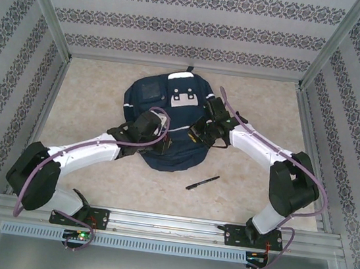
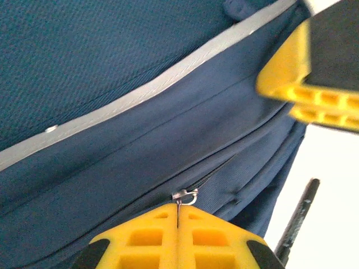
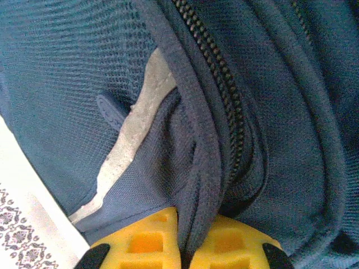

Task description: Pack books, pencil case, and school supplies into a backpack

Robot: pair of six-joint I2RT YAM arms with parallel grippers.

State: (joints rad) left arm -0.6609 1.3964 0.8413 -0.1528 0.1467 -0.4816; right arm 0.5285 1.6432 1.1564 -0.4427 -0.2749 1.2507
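Observation:
The navy-blue backpack lies flat in the middle of the table, white patches facing up. My left gripper rests on its lower left part, shut on the metal zipper pull of a pocket zipper. My right gripper is at the backpack's right side, shut on a thick fold of backpack fabric beside a zipper track. One slim black pen lies on the table below the backpack; the left wrist view shows this pen past the fabric edge. The books and pencil case are out of view.
A metal frame and patterned walls enclose the beige table. The right gripper's yellow fingers appear at the upper right of the left wrist view, close to my left gripper. Open table lies left and right of the backpack.

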